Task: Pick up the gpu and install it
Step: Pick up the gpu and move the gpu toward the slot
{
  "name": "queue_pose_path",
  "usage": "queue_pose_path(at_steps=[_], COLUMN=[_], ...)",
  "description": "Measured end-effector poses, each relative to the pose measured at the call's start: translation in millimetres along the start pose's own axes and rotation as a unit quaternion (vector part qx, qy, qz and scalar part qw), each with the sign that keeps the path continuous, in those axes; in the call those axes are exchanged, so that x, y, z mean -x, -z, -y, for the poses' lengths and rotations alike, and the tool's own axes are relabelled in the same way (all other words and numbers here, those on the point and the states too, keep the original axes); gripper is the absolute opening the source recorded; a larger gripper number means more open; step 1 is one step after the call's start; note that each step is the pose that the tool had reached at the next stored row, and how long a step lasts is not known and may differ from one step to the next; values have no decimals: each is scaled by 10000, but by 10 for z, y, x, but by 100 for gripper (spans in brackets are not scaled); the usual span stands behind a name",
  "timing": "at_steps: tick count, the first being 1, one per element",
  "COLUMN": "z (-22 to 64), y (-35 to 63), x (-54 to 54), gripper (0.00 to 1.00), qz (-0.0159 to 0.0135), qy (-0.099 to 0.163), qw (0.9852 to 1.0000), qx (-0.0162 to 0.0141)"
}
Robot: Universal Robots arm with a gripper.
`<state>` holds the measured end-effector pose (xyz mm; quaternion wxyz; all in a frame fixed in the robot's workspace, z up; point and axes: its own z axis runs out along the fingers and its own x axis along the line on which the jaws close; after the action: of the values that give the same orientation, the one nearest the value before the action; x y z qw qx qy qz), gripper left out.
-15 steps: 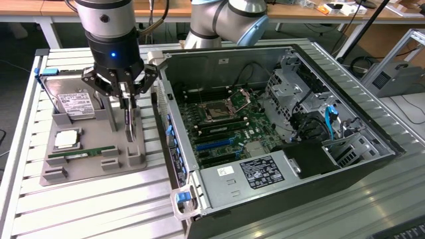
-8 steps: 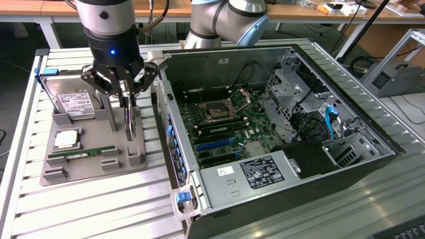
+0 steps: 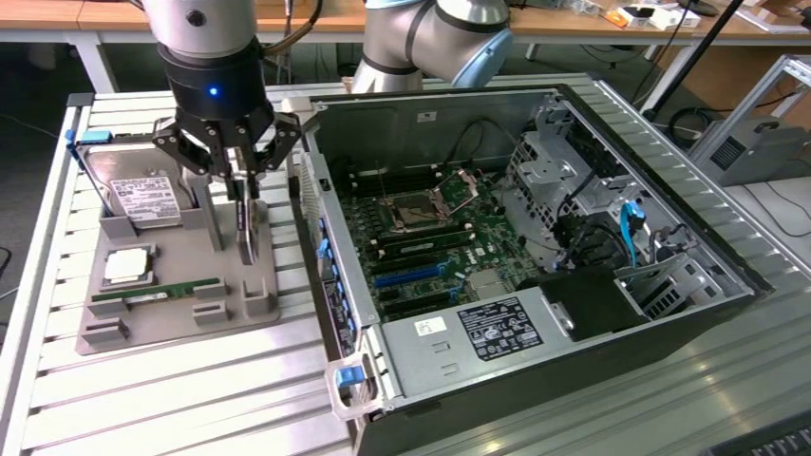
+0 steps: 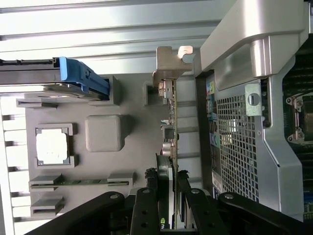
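Jaws closed on the gpu point(image 3: 247, 228) point(image 4: 172, 122), with the two black fingers point(image 4: 145, 210) set one against each face of the thin card near one end. The card hangs on edge, directly beneath the jaws, its lower edge clear of the grey holding tray point(image 3: 178, 328) point(image 4: 137, 98). In the wrist view the card appears edge-on, running away from the jaws to its silvery metal bracket point(image 4: 168, 68) at the far end. The arm point(image 3: 209, 47) points straight down over the tray.

On one side of the jaws, close by, stands the open computer case point(image 3: 533, 237) point(image 4: 244, 122), its perforated rear panel nearest the card and its motherboard point(image 3: 419, 237) exposed. On the opposite side of the jaws, the tray carries three other parts, each in its own recess:
- a hard drive point(image 3: 142, 199) with a white label and a blue carrier point(image 4: 80, 78), lying near the bracket end of the card;
- a square processor chip point(image 3: 127, 268) point(image 4: 51, 147), further from the jaws than the raised grey block beside it;
- a narrow green memory stick point(image 3: 159, 293) point(image 4: 80, 182), standing on its long edge between two clips.

Tray and case both rest on the slatted aluminium bench point(image 3: 165, 399) point(image 4: 98, 34).
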<state>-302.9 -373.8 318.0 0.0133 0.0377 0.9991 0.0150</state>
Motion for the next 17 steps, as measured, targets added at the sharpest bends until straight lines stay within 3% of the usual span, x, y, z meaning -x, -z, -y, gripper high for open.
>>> queue_pose_path(at_steps=[17], z=[-2], y=[132], x=[3], gripper=[27], qz=[-1], qy=[0], qw=[10000], qx=[13])
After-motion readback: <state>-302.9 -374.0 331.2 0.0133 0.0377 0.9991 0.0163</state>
